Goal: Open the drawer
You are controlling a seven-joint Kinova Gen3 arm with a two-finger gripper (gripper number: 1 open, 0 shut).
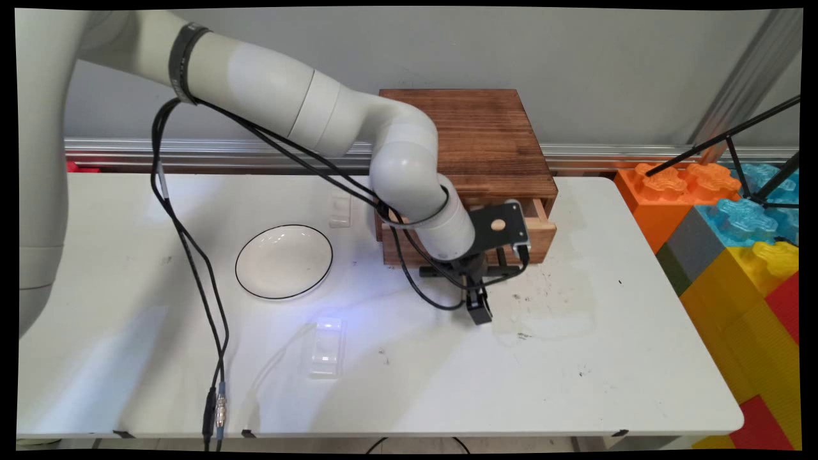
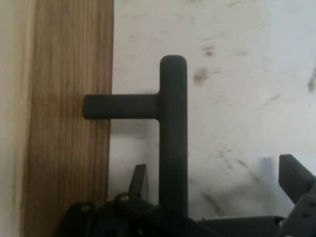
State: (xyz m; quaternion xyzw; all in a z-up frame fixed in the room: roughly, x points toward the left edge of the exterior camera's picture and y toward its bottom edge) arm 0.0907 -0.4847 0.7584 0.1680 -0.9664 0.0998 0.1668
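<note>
Gripper (image 1: 478,311) hangs low in front of the wooden drawer box (image 1: 470,147), pointed down at the white table (image 1: 575,358); in the hand view its 2 fingers (image 2: 296,175) stand apart on either side of the black handle (image 2: 173,133), spread and not pressing it, so the hand is released around the bar rather than grasping it; the bar runs parallel to the drawer front (image 2: 69,118) and is held off it by a short stem, which leaves room for a finger behind it. The lower drawer (image 1: 540,230) sits pulled a little way out of the box, its pale side showing at the right. To the left, well apart, lie a white plate with a dark rim (image 1: 284,261) and 2 clear plastic trays, 1 near the table's front (image 1: 327,348) and 1 beside the box (image 1: 340,209); black cables (image 1: 192,255) droop from the arm across the table's left half; coloured foam blocks (image 1: 735,243) stand off the right end. Nothing lies between the fingers and the handle.
</note>
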